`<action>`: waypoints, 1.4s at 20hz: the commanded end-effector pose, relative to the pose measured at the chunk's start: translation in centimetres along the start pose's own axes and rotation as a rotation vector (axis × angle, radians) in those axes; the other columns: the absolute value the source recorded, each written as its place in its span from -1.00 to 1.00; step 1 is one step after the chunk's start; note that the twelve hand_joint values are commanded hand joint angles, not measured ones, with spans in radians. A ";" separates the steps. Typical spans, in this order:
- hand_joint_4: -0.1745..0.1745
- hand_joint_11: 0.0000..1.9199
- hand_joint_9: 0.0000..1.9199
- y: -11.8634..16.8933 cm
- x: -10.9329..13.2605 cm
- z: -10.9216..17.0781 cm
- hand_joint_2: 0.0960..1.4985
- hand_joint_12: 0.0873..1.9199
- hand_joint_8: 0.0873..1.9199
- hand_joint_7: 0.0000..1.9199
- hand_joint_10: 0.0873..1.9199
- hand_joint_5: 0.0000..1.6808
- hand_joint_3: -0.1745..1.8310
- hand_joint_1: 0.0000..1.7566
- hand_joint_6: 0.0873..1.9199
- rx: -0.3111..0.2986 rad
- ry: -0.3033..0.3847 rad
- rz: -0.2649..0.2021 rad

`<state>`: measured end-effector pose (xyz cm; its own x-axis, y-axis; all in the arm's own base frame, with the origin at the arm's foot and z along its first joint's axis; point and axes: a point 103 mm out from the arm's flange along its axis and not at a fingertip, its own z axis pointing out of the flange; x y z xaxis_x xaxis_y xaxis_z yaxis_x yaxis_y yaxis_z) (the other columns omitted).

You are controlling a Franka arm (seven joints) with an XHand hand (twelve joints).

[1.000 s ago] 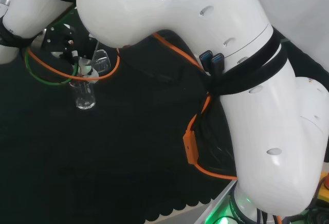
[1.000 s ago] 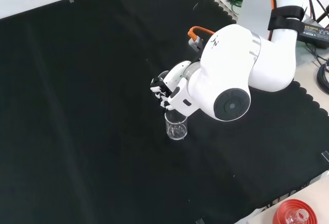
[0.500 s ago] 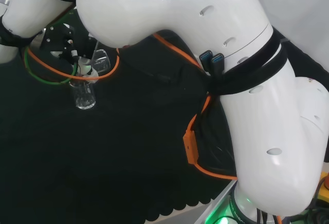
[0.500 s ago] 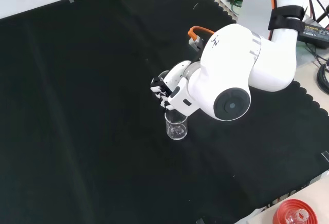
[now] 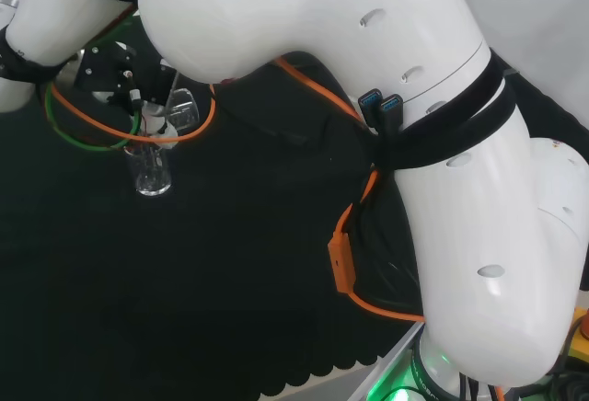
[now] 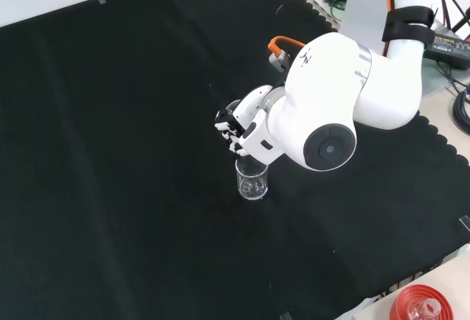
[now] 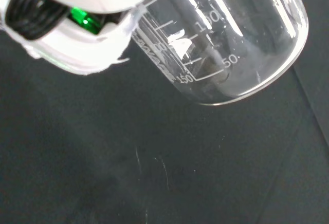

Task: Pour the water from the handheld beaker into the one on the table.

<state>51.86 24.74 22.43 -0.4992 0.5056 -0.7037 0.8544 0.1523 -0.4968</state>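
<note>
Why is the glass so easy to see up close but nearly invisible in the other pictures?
Wrist view: bright streaks of glare outline the held beaker. Front view: the beaker on the cloth shows by faint rim highlights against the black. Head view: the arm's glossy white links carry the reflections.

I read graduation figures 100 and 50 printed white on the clear glass beaker (image 7: 231,39).

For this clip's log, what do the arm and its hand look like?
The arm is glossy white with rounded links, a round grey cap, black straps and orange and green cables. The hand is white with black parts.
</note>
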 end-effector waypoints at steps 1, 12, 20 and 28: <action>1.00 0.13 0.64 0.1 -0.2 0.0 -0.22 -0.09 -1.00 0.79 -1.00 0.60 -0.18 0.30 -0.51 0.001 0.001 -0.001; 1.00 0.13 0.64 -0.1 -0.6 0.4 -0.22 -0.09 -1.00 0.79 -1.00 0.60 -0.19 0.30 -0.51 -0.006 0.011 0.000; 1.00 0.13 0.64 -0.1 -0.6 0.5 -0.22 -0.09 -1.00 0.79 -1.00 0.60 -0.19 0.30 -0.51 -0.006 0.021 0.002; 1.00 0.13 0.64 0.0 -0.7 0.4 -0.22 -0.09 -1.00 0.79 -1.00 0.60 -0.19 0.30 -0.51 0.000 0.015 0.004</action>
<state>52.28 24.11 22.86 -0.4923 0.5225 -0.6962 0.8574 0.1531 -0.4914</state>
